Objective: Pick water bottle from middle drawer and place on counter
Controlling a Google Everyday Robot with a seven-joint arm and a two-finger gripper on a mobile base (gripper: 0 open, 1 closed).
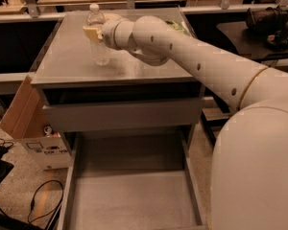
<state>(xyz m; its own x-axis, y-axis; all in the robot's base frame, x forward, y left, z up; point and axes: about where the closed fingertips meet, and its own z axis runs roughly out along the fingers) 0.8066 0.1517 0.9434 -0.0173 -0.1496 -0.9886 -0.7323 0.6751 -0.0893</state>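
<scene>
A grey cabinet stands on a speckled floor, with wooden benches along the back of the room. At the far left, one brown cardboard flap (pixel 18 110) leans against the cabinet's side, above one white carton (pixel 47 151), and one black cable (pixel 38 202) loops on the floor.

The counter (pixel 62 63) carries one water bottle (pixel 101 51), standing upright nearer the front edge than the back left corner, white cap on top. The gripper (pixel 95 31) is at the bottle's shoulder, opening, with a pale yellow finger (pixel 91 31) crossing the front of the bottle. The one white arm (pixel 197 56) reaches in from the right, over the counter's right edge. A small green item (pixel 177 27) lies near the back right corner, partly hidden by the arm.

Below the counter, two drawers are out: an upper drawer (pixel 122 115) with a tall blank front, open slightly, and the middle drawer (pixel 134 195), pulled far out, showing its flat floor. At the right stands one black side table (pixel 240 32).
</scene>
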